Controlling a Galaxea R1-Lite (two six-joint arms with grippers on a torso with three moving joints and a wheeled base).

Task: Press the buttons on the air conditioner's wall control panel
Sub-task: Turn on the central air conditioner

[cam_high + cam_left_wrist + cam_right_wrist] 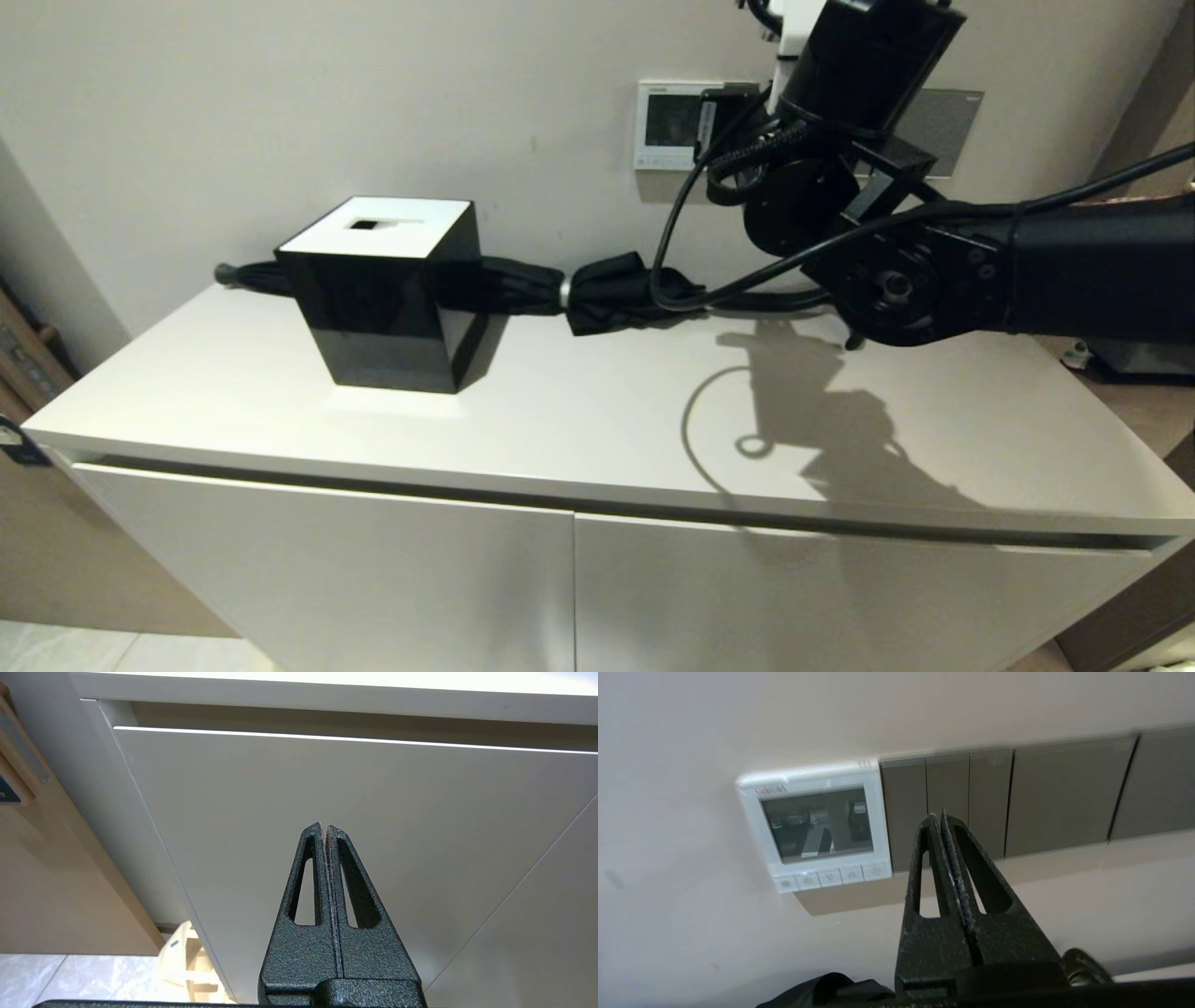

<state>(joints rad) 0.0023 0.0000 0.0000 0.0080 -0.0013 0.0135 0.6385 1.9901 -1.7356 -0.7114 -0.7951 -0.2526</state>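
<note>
Head view: a smooth white cabinet top [579, 411] stands against a beige wall, bearing a glossy black cube box [383, 299] and a folded black umbrella [616, 291]. The small square white-framed control panel [670, 125] hangs on the wall above.

Left wrist: the textured black left gripper [324, 828], clenched, faces a matte cabinet door [327, 788].

Right wrist: the right gripper [937, 816], clenched, is before dark grey switch plates [1036, 798] beside the panel's light grey buttons [830, 877].
</note>
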